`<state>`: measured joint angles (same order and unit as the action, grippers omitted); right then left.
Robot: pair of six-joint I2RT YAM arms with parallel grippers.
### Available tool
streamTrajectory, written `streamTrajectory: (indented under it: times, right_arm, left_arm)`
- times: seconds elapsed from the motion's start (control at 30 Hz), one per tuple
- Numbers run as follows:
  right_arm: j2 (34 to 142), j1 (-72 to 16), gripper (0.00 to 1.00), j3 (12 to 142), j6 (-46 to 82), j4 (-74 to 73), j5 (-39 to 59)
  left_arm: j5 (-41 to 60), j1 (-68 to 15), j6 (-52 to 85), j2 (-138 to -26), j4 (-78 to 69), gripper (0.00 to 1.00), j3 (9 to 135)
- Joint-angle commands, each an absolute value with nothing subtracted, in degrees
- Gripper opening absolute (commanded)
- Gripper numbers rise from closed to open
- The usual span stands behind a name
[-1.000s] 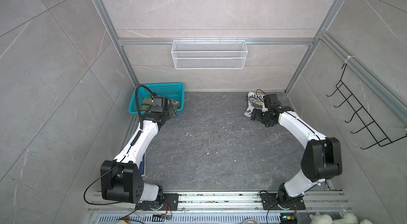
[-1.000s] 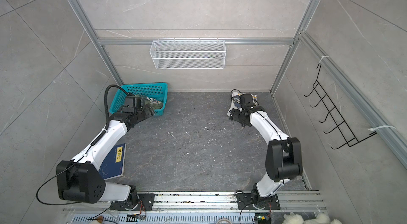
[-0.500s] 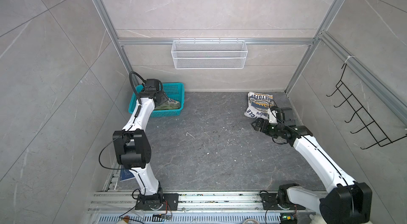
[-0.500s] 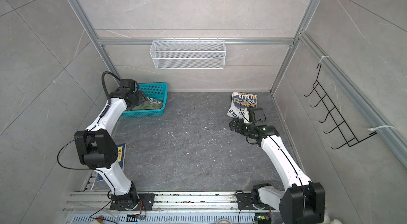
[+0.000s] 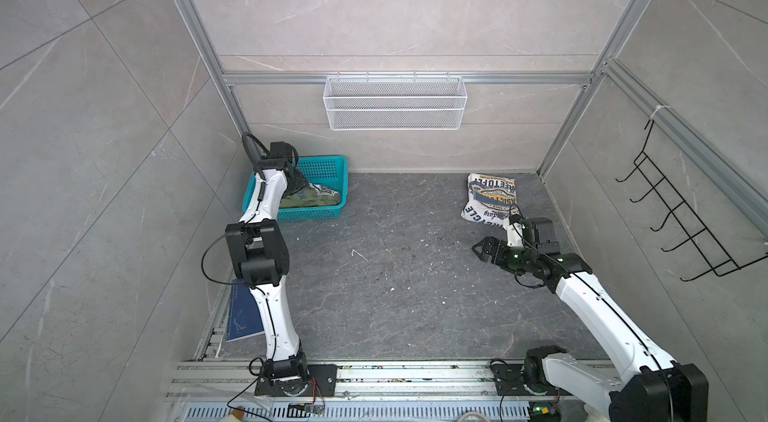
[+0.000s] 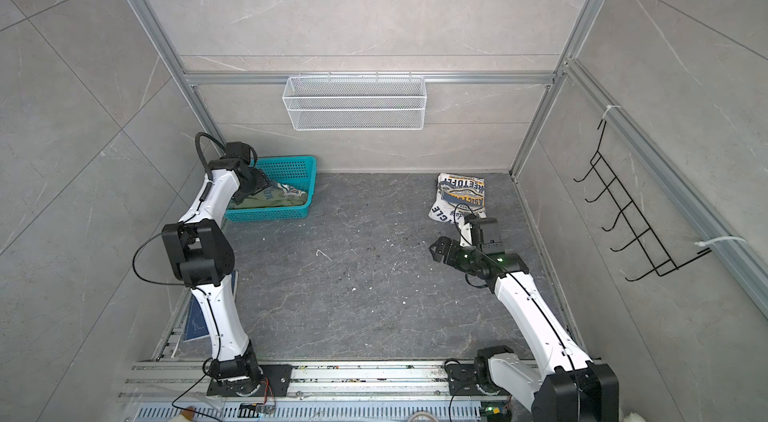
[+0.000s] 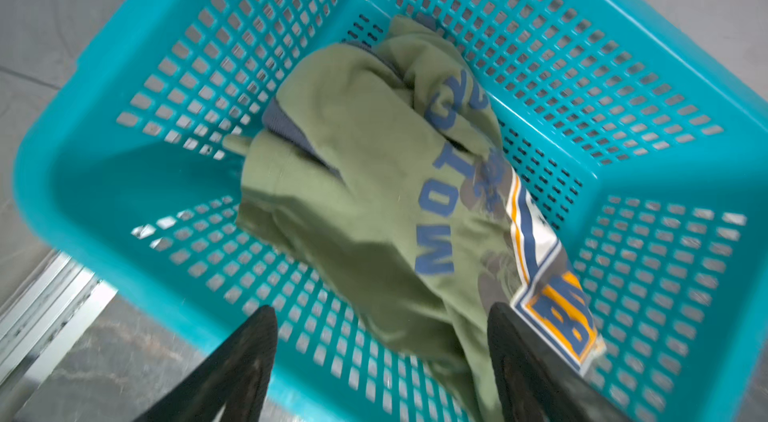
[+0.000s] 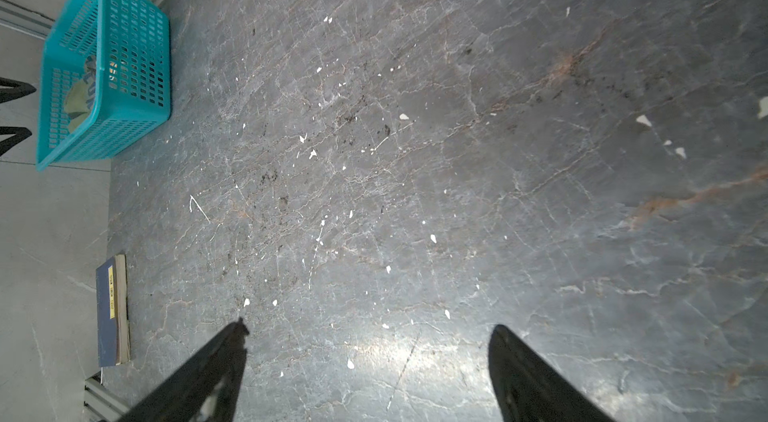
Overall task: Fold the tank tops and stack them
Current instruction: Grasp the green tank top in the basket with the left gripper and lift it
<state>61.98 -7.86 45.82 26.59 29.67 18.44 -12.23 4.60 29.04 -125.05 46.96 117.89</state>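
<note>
At the bench's left edge, near the front rail, a dark blue book (image 5: 243,314) lies flat beside the left arm's lower link. In the far left corner sits a teal plastic basket (image 5: 309,214) holding the olive green tank top (image 5: 311,200), crumpled rather than folded, with grey trim and blue lettering showing in the left wrist view (image 7: 353,158). The left end effector (image 7: 380,316) is poised over the basket with its jaws spread wide and nothing clenched; the garment lies between and beneath its two black fingers (image 7: 249,341), and one finger overlaps the navy-and-yellow printed patch, though whether it touches the cloth cannot be told.

The middle of the dark grey stone bench (image 5: 395,274) is flecked with small white scraps. A white wire basket (image 5: 395,108) hangs on the back wall above it.

Toward the far right corner the white tank top (image 5: 490,200) lies folded on the bench, its navy-and-yellow badge and blue lettering facing up; both top views show it there (image 6: 459,200). The right end effector (image 5: 478,249) is just in front of it, apart from the cloth and pointing toward the bench's centre, released, with its jaws wide and only bare bench between them in the right wrist view (image 8: 369,328). A black hook rack (image 5: 681,224) is fixed to the right wall
</note>
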Motion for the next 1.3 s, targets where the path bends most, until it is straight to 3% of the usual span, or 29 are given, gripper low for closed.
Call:
streamTrajectory:
  times: [0.0,0.23,0.37,0.67,0.83,0.93,1.27]
  right_arm:
    - [61.76,-7.91,0.93,44.78,26.54,28.21,19.67]
    - [62.05,-7.98,0.93,44.51,26.02,28.56,19.25]
    - [62.15,-7.98,0.93,44.48,26.19,28.75,19.31]
    - [62.93,-7.97,0.93,44.26,25.12,29.84,20.04]
    - [62.32,-7.92,0.93,44.25,25.31,30.15,20.20]
    - [61.97,-7.96,0.92,44.47,25.48,30.32,20.43]
    - [61.10,-7.98,0.93,45.08,25.14,31.55,20.31]
  left_arm:
    - [-15.24,4.72,27.87,-128.28,52.75,0.82,121.71]
    - [-15.87,5.61,28.82,-133.02,54.73,0.80,125.66]
    - [-13.21,5.64,28.76,-137.60,55.38,0.73,127.27]
    - [-10.20,5.64,27.34,-136.92,52.33,0.36,126.91]
    - [-9.49,5.65,27.58,-132.43,50.71,0.10,126.27]
    - [-8.23,5.67,27.94,-128.73,49.25,0.00,125.68]
    - [-0.29,5.61,29.65,-114.20,46.87,0.00,127.26]
